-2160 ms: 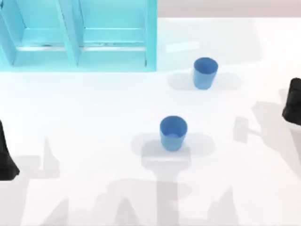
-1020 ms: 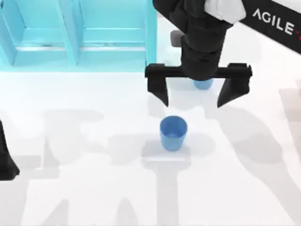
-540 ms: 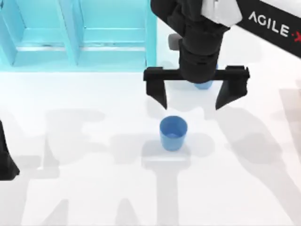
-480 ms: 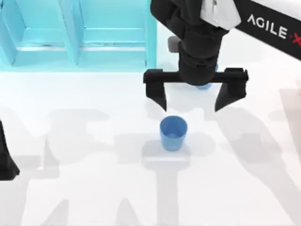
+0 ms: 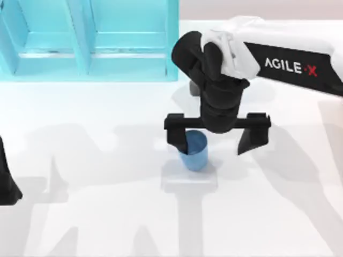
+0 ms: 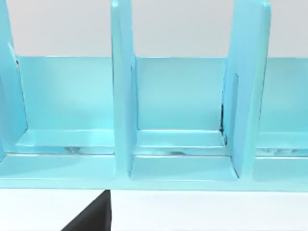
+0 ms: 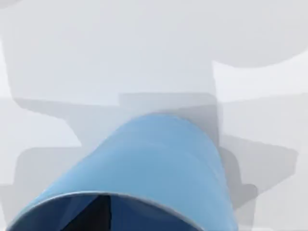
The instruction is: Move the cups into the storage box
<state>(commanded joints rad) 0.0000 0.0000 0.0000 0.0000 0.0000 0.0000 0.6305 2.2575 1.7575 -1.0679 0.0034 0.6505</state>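
Nothing is sitting in the storage box [image 5: 91, 53] yet; the right gripper [image 5: 217, 140], fingers spread, is seemingly straddling one cup [image 5: 194, 151]

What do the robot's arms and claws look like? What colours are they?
The right arm is black and white with white AGILE lettering and a red X, turning black toward its rounded wrist. Its right claw is black: a straight crossbar with two pointed fingers. The left arm is a black shape at the table's left edge, and a black tip of the left claw pokes out in front of the storage box.

A blue cup [image 7: 159, 159] stands close below on the white table [image 7: 144, 48].
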